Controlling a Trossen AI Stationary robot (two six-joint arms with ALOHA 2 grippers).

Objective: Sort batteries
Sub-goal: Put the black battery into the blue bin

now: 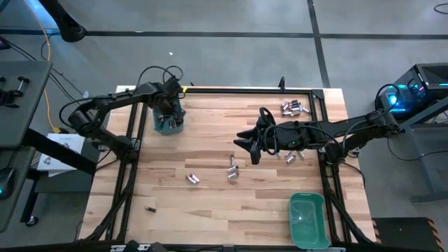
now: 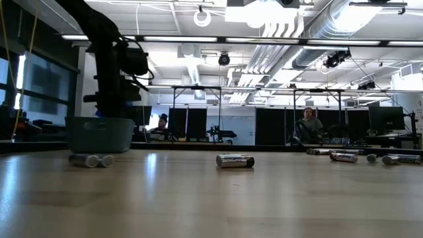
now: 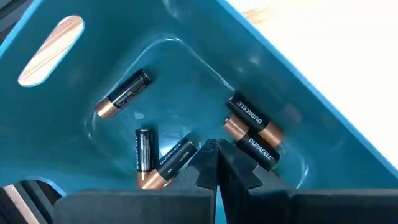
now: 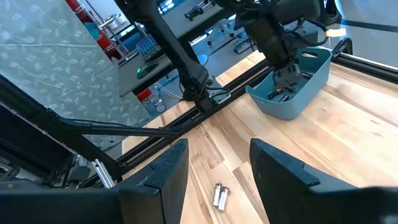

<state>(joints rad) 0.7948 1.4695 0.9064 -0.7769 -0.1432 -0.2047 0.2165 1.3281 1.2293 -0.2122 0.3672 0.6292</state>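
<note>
Two arms | left hand [image 3: 216, 163] pinched closed, reaching down into bin [image 3: 186, 68] | right hand [image 4: 217, 165] partly open mid-table

overhead looking down, table-level sideways, two wrist close-ups

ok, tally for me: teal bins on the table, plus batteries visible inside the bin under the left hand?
Teal bins: 2
Black-and-copper batteries in the bin under the left hand: 5
Total: 7
</note>
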